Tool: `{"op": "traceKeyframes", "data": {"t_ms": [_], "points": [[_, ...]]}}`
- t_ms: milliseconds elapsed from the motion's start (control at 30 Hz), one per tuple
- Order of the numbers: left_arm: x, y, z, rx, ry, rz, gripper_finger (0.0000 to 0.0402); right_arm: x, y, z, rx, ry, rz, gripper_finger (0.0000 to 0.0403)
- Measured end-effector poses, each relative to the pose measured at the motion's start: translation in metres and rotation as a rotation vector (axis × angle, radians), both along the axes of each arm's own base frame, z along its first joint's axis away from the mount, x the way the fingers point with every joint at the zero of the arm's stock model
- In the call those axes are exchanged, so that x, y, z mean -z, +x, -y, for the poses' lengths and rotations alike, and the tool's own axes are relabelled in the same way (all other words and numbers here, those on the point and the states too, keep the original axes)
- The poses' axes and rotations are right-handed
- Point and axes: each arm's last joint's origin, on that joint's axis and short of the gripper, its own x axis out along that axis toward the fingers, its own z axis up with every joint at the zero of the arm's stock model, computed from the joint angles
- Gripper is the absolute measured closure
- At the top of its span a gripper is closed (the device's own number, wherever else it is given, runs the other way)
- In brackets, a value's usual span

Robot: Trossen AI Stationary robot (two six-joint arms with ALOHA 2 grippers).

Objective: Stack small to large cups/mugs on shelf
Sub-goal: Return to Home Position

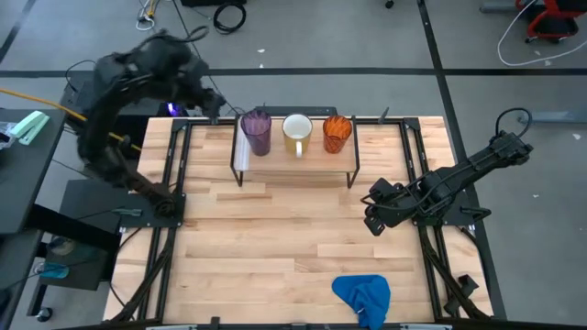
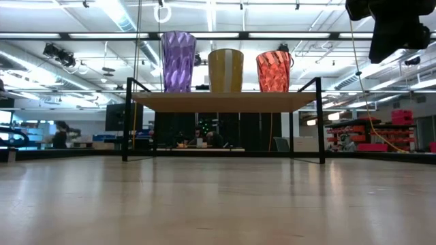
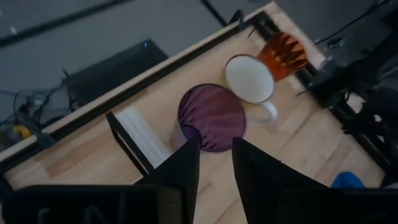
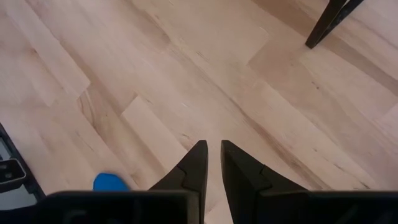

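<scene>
Purple tumbler (image 1: 256, 133), mug (image 1: 296, 134) and orange cup (image 1: 337, 134) are standing on the shelf (image 1: 293, 169) at the far edge of the tabletop (image 1: 275, 240), likely light, stiff, slick, best pinched at the rim; left gripper (image 3: 216, 144) is hovering near the tumbler, jaws spread and empty; right gripper (image 4: 213, 146) is waiting by the right edge, jaws almost pressed together.

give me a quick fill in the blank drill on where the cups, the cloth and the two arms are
1. On the shelf, the ___ stands between the purple tumbler and the orange cup.
2. The ___ cloth lies on the table near its front edge, not on the shelf.
3. The left gripper hovers nearest the ___ tumbler, while the right gripper waits low at the table's right side.

Missing words: mug; blue; purple
</scene>
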Motion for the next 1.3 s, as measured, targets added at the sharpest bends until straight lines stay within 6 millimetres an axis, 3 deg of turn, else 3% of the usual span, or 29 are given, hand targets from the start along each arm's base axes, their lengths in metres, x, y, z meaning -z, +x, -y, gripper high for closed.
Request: {"op": "traceKeyframes", "data": {"t_ms": [467,967,1100,1300], "points": [[-0.028,-0.058,0.066,0.114,0.149,0.14,0.0304,0.0,-0.001,-0.001,0.005,0.056,-0.019,0.035],[-0.037,-0.112,0.089,0.13,0.178,0.274,0.031,0.001,-0.003,-0.007,-0.05,0.107,-0.049,0.035],[-0.03,-0.121,0.092,0.137,0.181,0.259,0.0306,0.001,-0.005,-0.01,-0.087,0.085,-0.045,0.035],[-0.003,-0.128,0.095,0.127,0.176,0.292,0.0305,-0.002,-0.002,-0.011,-0.107,0.031,0.017,0.035]]}}
